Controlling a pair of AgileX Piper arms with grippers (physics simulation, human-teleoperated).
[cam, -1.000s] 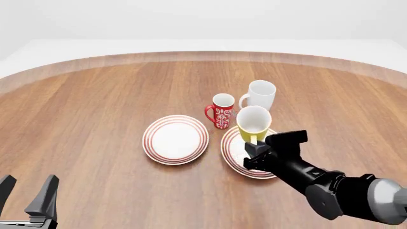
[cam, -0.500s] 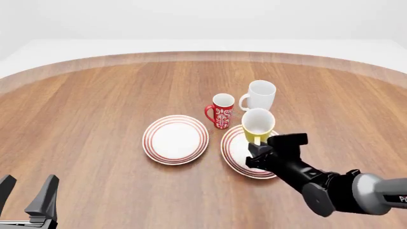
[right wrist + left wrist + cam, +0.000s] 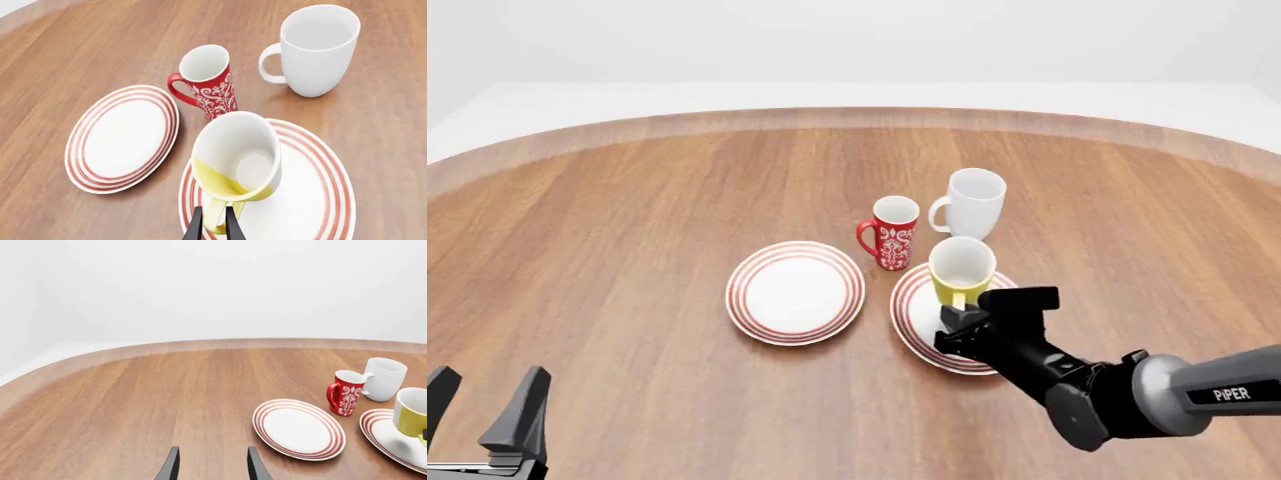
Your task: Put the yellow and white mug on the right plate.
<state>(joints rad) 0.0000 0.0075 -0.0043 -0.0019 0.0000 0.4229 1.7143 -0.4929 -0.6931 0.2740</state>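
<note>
mug: yellow and white mug [image 3: 235, 162] sits over the right plate [image 3: 327, 200], handle pinched between the right gripper [image 3: 213, 226] fingers
left gripper [image 3: 212, 467]: spread wide, holding nothing
plate: round, flat, red-ringed

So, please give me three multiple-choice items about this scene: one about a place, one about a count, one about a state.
1. Where is the yellow and white mug?
A. over the right plate
B. over the left plate
C. beyond the white mug

2. How many mugs are on or above the table?
A. two
B. three
C. four

3. What is the right gripper doing?
A. hanging open, holding nothing
B. shut on the mug's handle
C. pressing on a plate

Answers: 1 A, the front view shows it above that plate's far part. 2 B, yellow, red and white. 3 B, the right wrist view shows the fingers closed around the yellow handle.
</note>
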